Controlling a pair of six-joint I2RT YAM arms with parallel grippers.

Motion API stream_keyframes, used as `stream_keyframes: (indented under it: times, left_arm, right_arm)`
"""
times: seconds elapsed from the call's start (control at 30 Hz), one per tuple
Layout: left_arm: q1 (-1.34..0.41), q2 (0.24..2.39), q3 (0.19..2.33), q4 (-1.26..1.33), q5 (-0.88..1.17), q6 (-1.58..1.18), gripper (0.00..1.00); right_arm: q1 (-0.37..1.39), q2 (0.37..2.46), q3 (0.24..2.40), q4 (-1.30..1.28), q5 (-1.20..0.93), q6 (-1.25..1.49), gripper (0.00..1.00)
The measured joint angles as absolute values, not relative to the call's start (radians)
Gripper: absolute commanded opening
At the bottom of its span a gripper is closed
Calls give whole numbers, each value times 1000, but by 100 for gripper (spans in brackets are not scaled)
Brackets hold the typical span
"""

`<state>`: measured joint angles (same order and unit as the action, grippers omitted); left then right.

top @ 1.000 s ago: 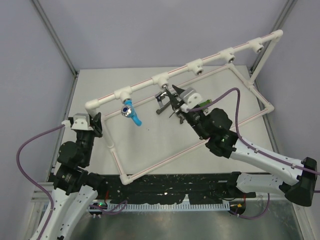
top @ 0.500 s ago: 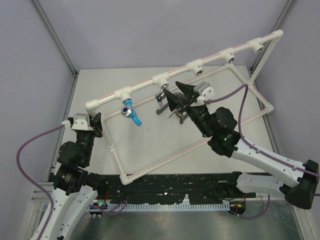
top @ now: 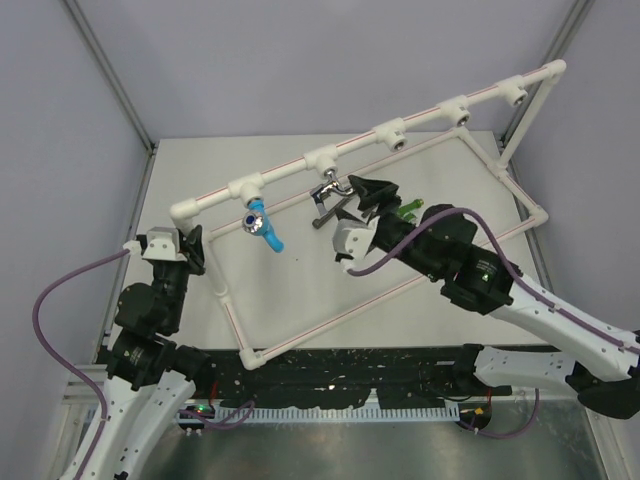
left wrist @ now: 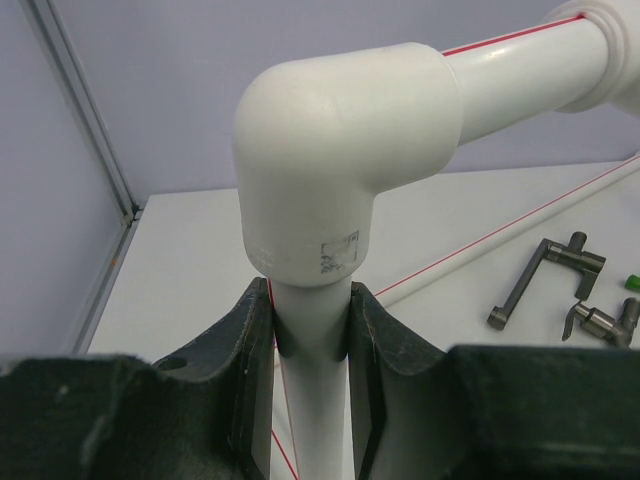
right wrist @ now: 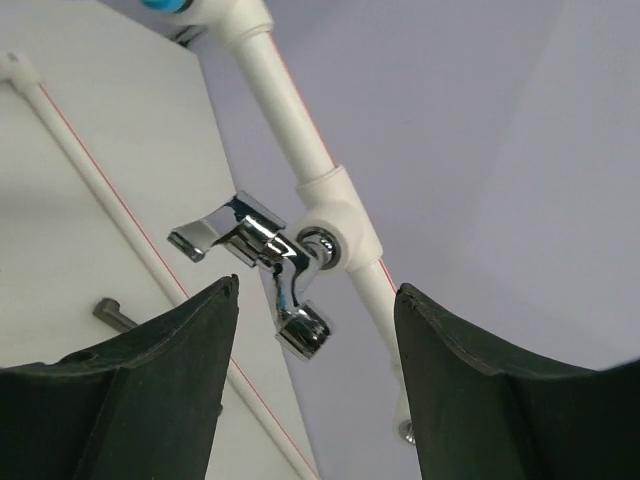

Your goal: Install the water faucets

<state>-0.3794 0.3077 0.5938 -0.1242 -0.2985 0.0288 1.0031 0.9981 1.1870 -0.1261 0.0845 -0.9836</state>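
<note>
The chrome faucet (top: 330,189) (right wrist: 268,262) sits in the second socket (right wrist: 335,226) of the white pipe frame (top: 390,132), handle to the left and spout to the right. My right gripper (top: 358,204) (right wrist: 315,300) is open just below it, both fingers apart from it. A blue faucet (top: 258,222) (right wrist: 163,4) hangs from the first socket. A green faucet (top: 410,208) (left wrist: 631,283) and two dark ones (left wrist: 545,280) (left wrist: 600,320) lie on the table. My left gripper (top: 192,242) (left wrist: 312,390) is shut on the frame's upright pipe, under its corner elbow (left wrist: 345,160).
The frame's top rail carries three more round sockets (top: 391,131) to the right. Its lower pipes (top: 330,315) lie across the white table (top: 300,280). A dark faucet (top: 322,211) (right wrist: 115,313) rests just under the chrome one. Metal posts (top: 110,70) stand at the back corners.
My right gripper has opened and let go of the chrome faucet, its wrist has turned, and it has drawn back slightly. The faucet stays in its socket. The left arm has not moved.
</note>
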Motion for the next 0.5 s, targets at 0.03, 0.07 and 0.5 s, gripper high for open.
stream_keyframes:
  times: [0.03,0.07,0.5]
  left_arm:
    - [-379,308,594,-124,-299,28,0]
    - [-379,308,594,-124,-299,29,0]
    - [-379,307,594,-124,-299,28,0]
  right_arm:
    - [1020,1015,1187,-152,101,-1039,68]
    - [1032,1026,1187,-167,114,-1076,68]
    - [1087,1159,1143,-76,386,-1471,65]
